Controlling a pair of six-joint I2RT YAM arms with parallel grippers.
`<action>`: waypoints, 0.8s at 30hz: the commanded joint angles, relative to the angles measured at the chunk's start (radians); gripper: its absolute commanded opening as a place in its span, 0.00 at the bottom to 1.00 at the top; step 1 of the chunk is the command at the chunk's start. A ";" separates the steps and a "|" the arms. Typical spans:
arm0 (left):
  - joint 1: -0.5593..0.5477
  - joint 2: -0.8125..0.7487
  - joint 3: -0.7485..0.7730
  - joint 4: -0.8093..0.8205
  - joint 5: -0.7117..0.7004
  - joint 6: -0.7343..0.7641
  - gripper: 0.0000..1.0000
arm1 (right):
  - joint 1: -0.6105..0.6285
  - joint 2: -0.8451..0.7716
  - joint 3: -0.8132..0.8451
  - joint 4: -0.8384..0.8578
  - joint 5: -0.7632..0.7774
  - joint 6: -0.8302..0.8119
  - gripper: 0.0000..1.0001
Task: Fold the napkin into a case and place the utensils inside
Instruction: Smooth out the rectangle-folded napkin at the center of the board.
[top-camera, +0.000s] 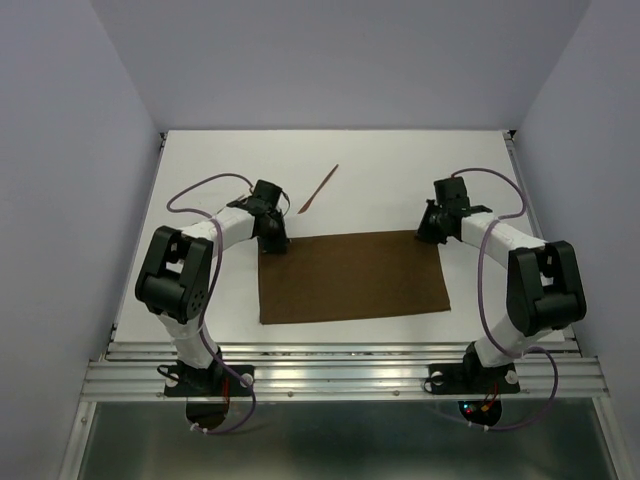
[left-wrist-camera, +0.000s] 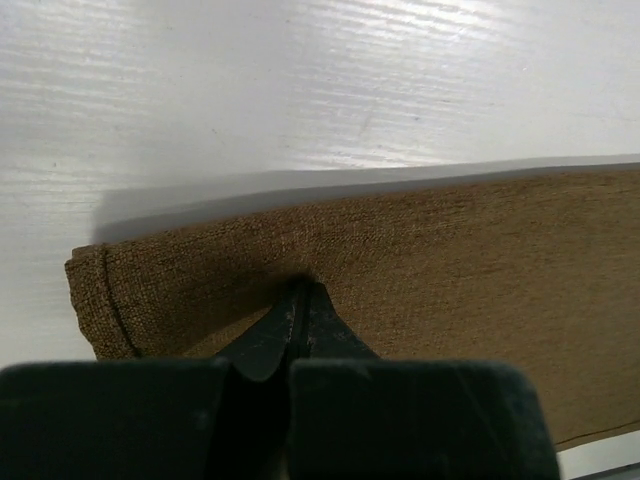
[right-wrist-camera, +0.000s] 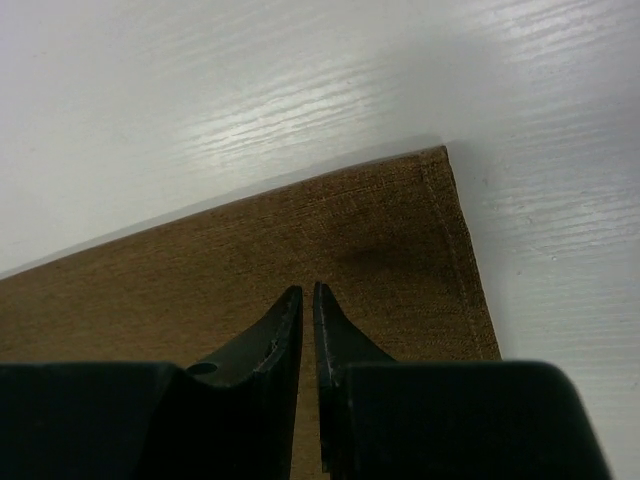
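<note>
- The brown napkin lies flat on the white bench, in front of both arms.
- The left fingers are clenched tight at its far left corner. They seem to pinch a bit of the cloth, which puckers at their tips.
- The right fingers are over the far right corner. There is a thin gap between them and nothing in it, so they hold nothing.
- I think both arms are at the far corners because that is the edge to fold over.
- A thin reddish utensil lies on the bench beyond the napkin, near the left fingers but not touching the cloth. It looks like one stick, not two.
- Nothing lies on the napkin, so nothing seems to be in the way of a fold.
</note>
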 joint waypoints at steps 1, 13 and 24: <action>0.052 -0.018 -0.056 0.042 0.009 0.008 0.00 | -0.006 0.027 -0.003 0.023 0.029 0.020 0.15; 0.128 -0.105 -0.081 0.046 -0.009 -0.037 0.00 | -0.006 0.098 -0.052 0.046 0.052 0.003 0.14; 0.149 -0.127 -0.015 0.013 -0.058 -0.029 0.00 | -0.006 0.001 -0.038 0.062 -0.005 -0.015 0.14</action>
